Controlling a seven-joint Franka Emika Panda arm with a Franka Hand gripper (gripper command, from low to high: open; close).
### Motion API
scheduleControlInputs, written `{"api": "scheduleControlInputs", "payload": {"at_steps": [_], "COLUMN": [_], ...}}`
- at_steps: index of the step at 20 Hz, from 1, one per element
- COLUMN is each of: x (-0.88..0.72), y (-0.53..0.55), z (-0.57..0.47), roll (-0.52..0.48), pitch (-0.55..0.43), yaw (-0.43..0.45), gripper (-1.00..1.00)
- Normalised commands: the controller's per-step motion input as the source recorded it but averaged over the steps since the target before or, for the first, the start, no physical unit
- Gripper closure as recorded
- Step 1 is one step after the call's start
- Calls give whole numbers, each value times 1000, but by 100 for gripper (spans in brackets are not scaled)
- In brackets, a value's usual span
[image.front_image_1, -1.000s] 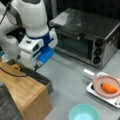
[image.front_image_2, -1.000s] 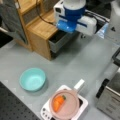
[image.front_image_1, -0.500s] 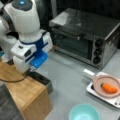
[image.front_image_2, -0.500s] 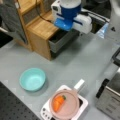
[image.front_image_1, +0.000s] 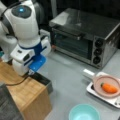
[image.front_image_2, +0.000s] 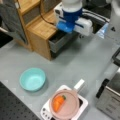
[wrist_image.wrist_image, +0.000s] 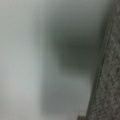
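My gripper (image.front_image_1: 32, 72) hangs from the white and blue hand, right over the open dark drawer (image.front_image_1: 42, 79) of a wooden cabinet (image.front_image_1: 23, 96). In both front views the fingertips dip toward the drawer mouth and are hidden by the hand. The gripper (image.front_image_2: 63, 32) shows above the drawer (image.front_image_2: 60, 41) beside the cabinet (image.front_image_2: 40, 32). Nothing is seen in its grasp. The wrist view gives only a pale blurred surface (wrist_image.wrist_image: 37, 60) with a dark shadow and a speckled grey edge (wrist_image.wrist_image: 107, 75) on its right.
A steel toaster oven (image.front_image_1: 85, 37) stands behind. A pink pan holding a carrot (image.front_image_1: 109, 88) rests on a white hob (image.front_image_1: 96, 92) at a front view's right. A teal bowl (image.front_image_1: 83, 113) sits near the bottom edge, bowl (image.front_image_2: 32, 79) again left of the carrot (image.front_image_2: 58, 103).
The hand has shifted a little toward the cabinet and lower over the open drawer. The pan, carrot and bowl have not moved.
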Motion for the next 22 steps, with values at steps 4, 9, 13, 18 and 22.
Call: {"api": "scheduleControlInputs", "payload": {"at_steps": [4, 9, 13, 18, 22], "x": [-207, -186, -197, -205, -213], "y": [15, 69, 185, 345, 446], "z": [-205, -184, -169, -146, -149], "roll": [-123, -115, -77, -30, 9], "pitch": [-165, -167, -136, -128, -153], "yaw": [-22, -37, -56, -84, -142], "gripper": [-100, -100, -100, -100, -100]}}
